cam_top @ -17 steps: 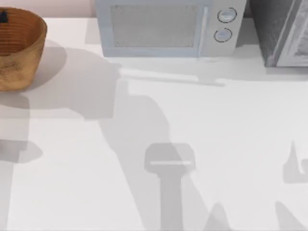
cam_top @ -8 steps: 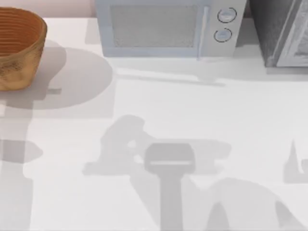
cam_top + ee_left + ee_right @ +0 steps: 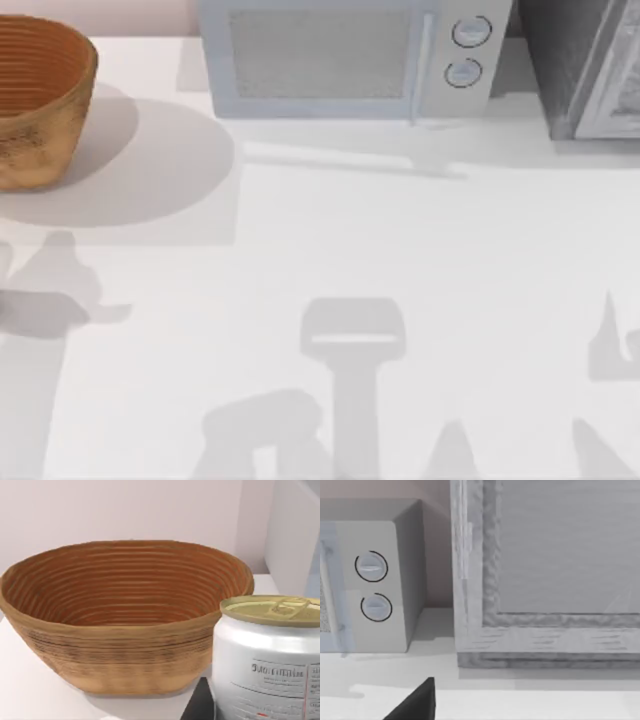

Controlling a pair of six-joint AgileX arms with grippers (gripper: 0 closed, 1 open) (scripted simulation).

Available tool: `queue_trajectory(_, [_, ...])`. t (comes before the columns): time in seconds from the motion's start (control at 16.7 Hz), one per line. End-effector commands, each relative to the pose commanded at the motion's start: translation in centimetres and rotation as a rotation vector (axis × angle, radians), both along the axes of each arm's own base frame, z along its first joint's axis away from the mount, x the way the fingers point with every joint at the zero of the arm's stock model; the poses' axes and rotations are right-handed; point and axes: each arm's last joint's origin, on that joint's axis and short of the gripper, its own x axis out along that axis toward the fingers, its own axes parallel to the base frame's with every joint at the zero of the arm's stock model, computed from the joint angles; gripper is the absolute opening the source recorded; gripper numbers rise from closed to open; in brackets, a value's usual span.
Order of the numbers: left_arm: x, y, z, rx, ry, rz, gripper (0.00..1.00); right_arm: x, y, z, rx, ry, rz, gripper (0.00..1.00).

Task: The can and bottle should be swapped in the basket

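Wicker, top view: the tan basket (image 3: pixel 40 95) sits at the bench's far left corner; its ribbed inside looks empty from above.
Bench, top view: the white bench (image 3: pixel 420 250) carries only shadows of the arms across its front half.
Back wall, top view: a pale grey microwave (image 3: pixel 350 60) stands at the back centre, a grey framed cabinet (image 3: pixel 590 70) at the back right.
Can, left wrist view: the can (image 3: pixel 267 660), white with a dull gold top, fills the near side, just beside the basket (image 3: pixel 125 615) and outside it, its top close to rim height.
Left jaws: a dark sliver sits beside the can's base; I cannot tell whether they are grasping the can or released.
Basket inside, left wrist view: the orange-brown ribs are bare; no bottle lies there.
Step in hand: likely bringing the can to the basket, the bottle's place already vacated.
Next move: the can would need raising over the rim, then lowering inside upright.
Right wrist view: the microwave's (image 3: pixel 375 585) dials and the cabinet (image 3: pixel 545 575) face this arm; it seems parked.
Right jaws: a dark tip (image 3: pixel 417 702) shows; cannot tell.
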Motion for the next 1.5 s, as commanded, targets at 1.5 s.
queue_trajectory(1.5, [0.8, -2.2, -2.9, -0.049, -0.213, -0.285, 0.0, 0.0, 0.0, 0.0, 0.0, 0.0, 0.0, 1.0])
